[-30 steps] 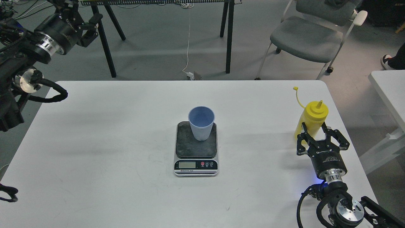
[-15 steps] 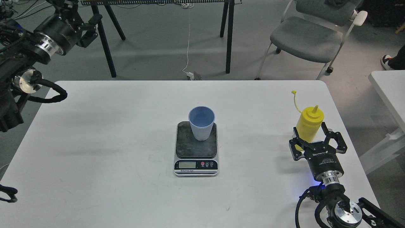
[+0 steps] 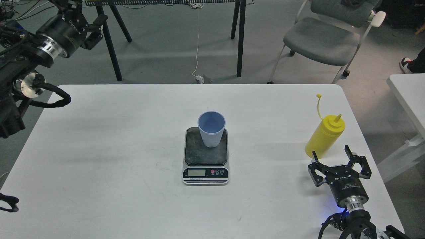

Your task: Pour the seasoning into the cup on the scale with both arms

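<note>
Left arm waits, right arm backs away: right tool (image 3: pixel 338 158) spread wide, empty, just short of the yellow seasoning (image 3: pixel 324 136); blue cup (image 3: pixel 211 128) centred on the scale (image 3: pixel 206 155) for weighing; left tool (image 3: pixel 81 25) raised off-bench, grip unclear.

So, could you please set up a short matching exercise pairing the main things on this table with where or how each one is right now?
Things:
1. cup
2. seasoning bottle
3. right gripper
4. scale

States:
A. jaws open, just short of the bottle
B. standing on the dark weighing plate
C. free on the table, cap off
D. mid-table, display facing the robot

Pairs: 1-B, 2-C, 3-A, 4-D
</note>
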`<state>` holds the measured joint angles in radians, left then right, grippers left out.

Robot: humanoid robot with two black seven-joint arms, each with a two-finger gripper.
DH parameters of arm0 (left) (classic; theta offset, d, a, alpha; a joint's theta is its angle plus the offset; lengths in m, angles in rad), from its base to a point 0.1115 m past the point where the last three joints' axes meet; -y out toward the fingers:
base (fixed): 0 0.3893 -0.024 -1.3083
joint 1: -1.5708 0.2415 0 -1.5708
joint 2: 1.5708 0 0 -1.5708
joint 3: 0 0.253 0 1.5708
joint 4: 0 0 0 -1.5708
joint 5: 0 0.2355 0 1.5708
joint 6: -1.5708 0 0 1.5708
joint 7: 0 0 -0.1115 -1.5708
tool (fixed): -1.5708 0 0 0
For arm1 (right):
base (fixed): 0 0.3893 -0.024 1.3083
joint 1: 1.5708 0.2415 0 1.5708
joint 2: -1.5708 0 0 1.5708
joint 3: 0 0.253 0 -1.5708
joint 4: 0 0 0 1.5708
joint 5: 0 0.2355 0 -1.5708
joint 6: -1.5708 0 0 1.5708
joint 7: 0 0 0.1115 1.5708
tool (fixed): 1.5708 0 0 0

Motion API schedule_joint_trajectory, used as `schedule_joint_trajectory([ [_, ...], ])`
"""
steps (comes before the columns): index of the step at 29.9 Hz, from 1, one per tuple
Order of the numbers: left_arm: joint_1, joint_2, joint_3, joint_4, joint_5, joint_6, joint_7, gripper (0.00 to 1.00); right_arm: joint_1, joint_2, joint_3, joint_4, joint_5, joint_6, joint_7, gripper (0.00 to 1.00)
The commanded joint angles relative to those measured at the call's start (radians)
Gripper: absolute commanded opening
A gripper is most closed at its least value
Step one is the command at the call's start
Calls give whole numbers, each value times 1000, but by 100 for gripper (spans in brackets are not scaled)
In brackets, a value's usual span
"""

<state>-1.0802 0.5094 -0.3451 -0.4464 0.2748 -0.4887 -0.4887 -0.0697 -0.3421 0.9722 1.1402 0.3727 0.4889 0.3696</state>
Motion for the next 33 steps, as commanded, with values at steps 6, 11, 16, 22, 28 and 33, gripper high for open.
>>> schedule_joint_trajectory([
  [6,-3,-3,-3,0,0,0,0,95,-97,-282,-13,87,-3,0,-8,99],
  [11,0,-5,-9,2,-6,0,0,95,-96,-518,-3,-43,-44,0,-8,99],
  [16,3,-9,-12,2,-11,0,0,95,133,-658,-13,-287,-86,0,-66,99],
  [22,17,-8,-15,2,-12,0,0,95,535,-666,-24,-436,-110,0,-167,99],
  [28,22,-5,-41,2,-12,0,0,96,875,-464,-137,-450,-110,0,-293,98],
  [33,22,0,-45,2,-14,0,0,96,985,-195,-194,-450,-109,0,-325,98],
])
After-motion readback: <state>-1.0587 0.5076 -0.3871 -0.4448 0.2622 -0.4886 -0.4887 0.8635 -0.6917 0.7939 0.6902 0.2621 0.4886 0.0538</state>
